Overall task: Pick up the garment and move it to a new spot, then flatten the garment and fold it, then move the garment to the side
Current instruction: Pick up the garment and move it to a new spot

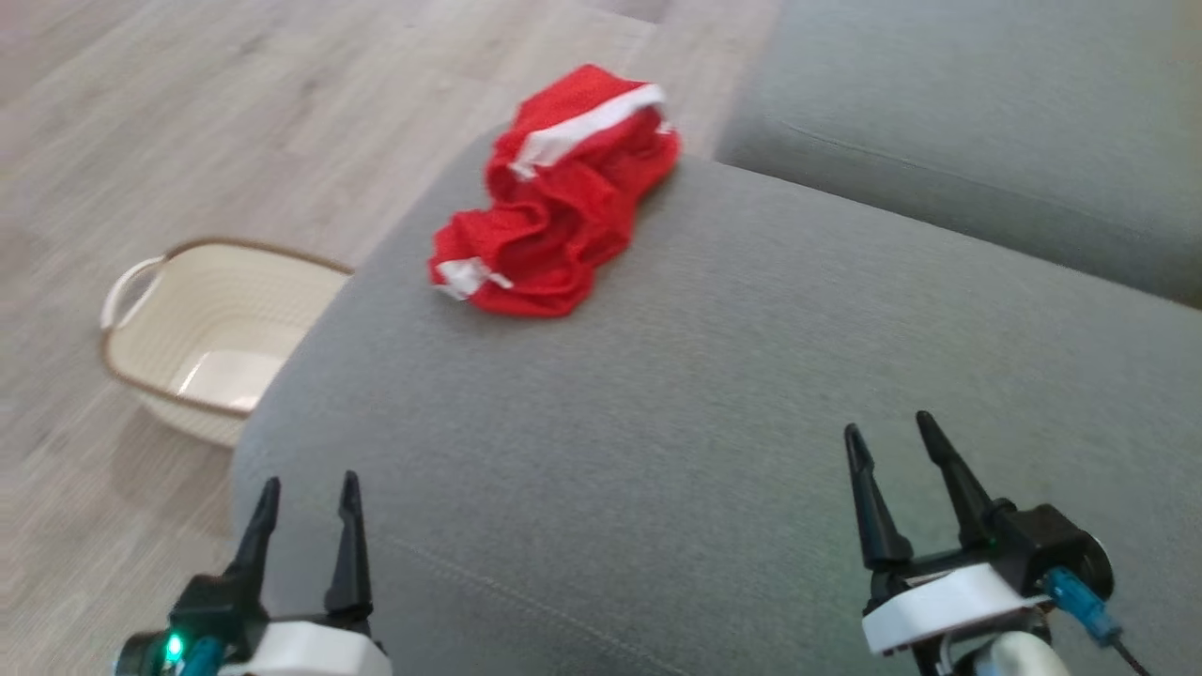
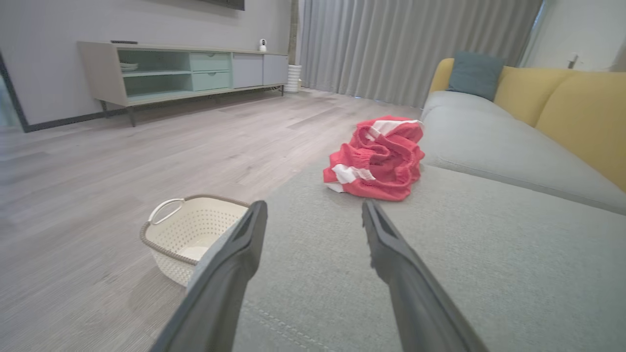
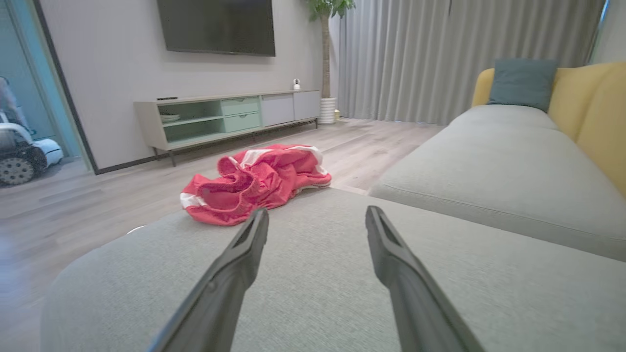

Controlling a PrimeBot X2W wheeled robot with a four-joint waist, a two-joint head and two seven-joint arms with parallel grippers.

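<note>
Well, left claw (image 1: 311, 478) and right claw (image 1: 888, 422) gape empty at the bottom, so best reach to upper centre and pinch a thick fold of the garment (image 1: 554, 197).

Found the crumpled red mesh garment with white bands (image 1: 554, 202) on the far left corner of the broad grey fabric seat cushion (image 1: 704, 451), at its edge; saw the second grey fabric seat cushion (image 1: 986, 122) behind and to the right; noted the cream perforated plastic basket with brown rim (image 1: 225, 310) on the pale wood-plank floor (image 1: 188, 113), just beside the near cushion's left side and lower; found the left gripper (image 1: 311, 479) over that cushion's near left edge and the right gripper (image 1: 888, 422) over its near right, both well apart from the garment; saw the yellow upholstered backrest (image 2: 582, 112) along the cushions' right; noted the low pale wooden media cabinet (image 2: 186, 71) against the wall across the floor.
</note>
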